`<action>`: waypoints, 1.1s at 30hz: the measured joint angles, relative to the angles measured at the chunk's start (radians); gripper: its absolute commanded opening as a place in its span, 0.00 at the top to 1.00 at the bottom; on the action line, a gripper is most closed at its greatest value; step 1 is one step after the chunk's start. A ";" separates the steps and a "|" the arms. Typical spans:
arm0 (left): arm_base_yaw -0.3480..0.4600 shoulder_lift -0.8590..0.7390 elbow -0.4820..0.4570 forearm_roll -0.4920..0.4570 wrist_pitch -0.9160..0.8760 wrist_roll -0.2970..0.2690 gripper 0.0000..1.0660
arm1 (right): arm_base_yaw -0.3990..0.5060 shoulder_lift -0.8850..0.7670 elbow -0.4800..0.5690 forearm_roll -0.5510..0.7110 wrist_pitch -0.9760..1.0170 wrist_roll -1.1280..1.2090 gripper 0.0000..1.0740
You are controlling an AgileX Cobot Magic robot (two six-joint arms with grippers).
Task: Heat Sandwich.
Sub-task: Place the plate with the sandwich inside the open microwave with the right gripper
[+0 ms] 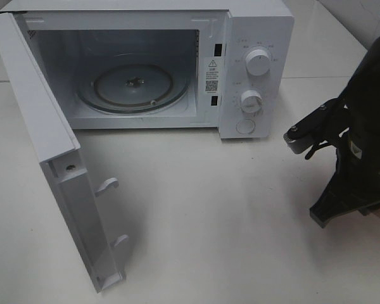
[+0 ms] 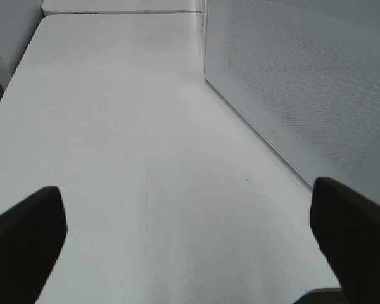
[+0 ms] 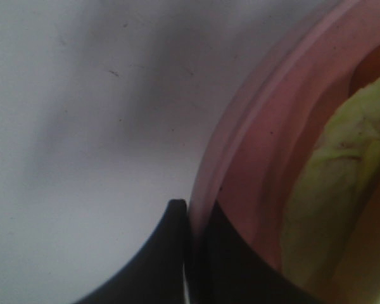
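In the right wrist view my right gripper (image 3: 189, 212) is shut on the rim of the pink plate (image 3: 266, 126), one finger outside the rim and one inside it. The sandwich (image 3: 332, 202) lies on that plate, showing its pale yellow-green filling close to the fingers. From the high camera only the black right arm (image 1: 361, 139) shows at the right edge, hiding the plate beneath it. My left gripper (image 2: 190, 244) stands open above the bare table, its dark fingers (image 2: 25, 244) wide apart with nothing between them.
A white microwave (image 1: 253, 38) stands at the back with its door (image 1: 44, 120) swung wide open to the left. Its glass turntable (image 1: 133, 85) is bare. The door's perforated outer face (image 2: 304, 82) is beside the left gripper. The white table (image 1: 209, 221) lies in front.
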 measured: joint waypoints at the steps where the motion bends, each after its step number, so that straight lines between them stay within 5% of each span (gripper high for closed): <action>1: 0.000 0.000 0.000 0.000 0.000 0.000 0.06 | 0.000 0.000 0.000 0.000 0.000 0.000 1.00; 33: 0.000 0.000 0.000 0.000 0.000 0.000 0.06 | 0.390 -0.201 0.067 0.026 0.085 -0.137 1.00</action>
